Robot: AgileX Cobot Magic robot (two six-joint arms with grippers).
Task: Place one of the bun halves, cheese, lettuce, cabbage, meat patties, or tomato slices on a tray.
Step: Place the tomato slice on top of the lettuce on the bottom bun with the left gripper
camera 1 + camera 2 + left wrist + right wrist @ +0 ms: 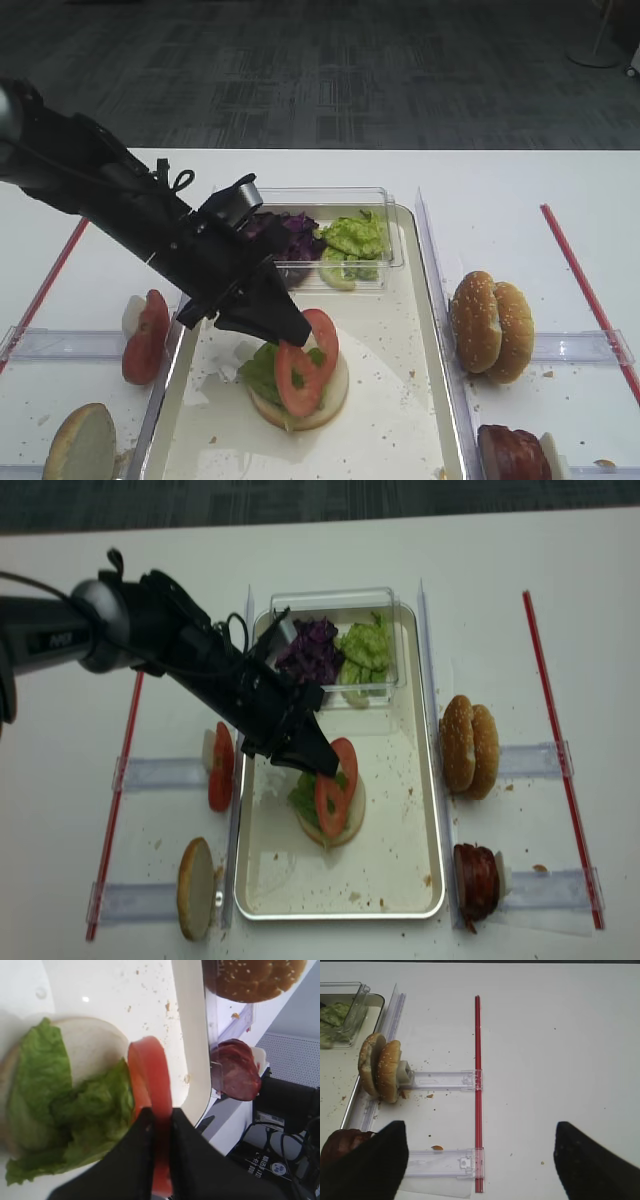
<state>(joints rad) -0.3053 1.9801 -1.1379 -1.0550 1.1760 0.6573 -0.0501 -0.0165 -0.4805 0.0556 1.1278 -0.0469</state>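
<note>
Pinching a tomato slice (322, 340) edge-on over the lettuce (262, 370) and bun (330, 395) on the tray (420, 330), the left gripper (290, 335) looks mid-placement; its wrist view shows the jaws clamped on it, just above the lettuce; next, lower and release; the right gripper (480, 1160) stands spread, empty.

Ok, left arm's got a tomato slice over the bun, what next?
Probably lower slightly and open: the left gripper is shut on a tomato slice standing on edge over the lettuce on the bun half in the tray.
</note>
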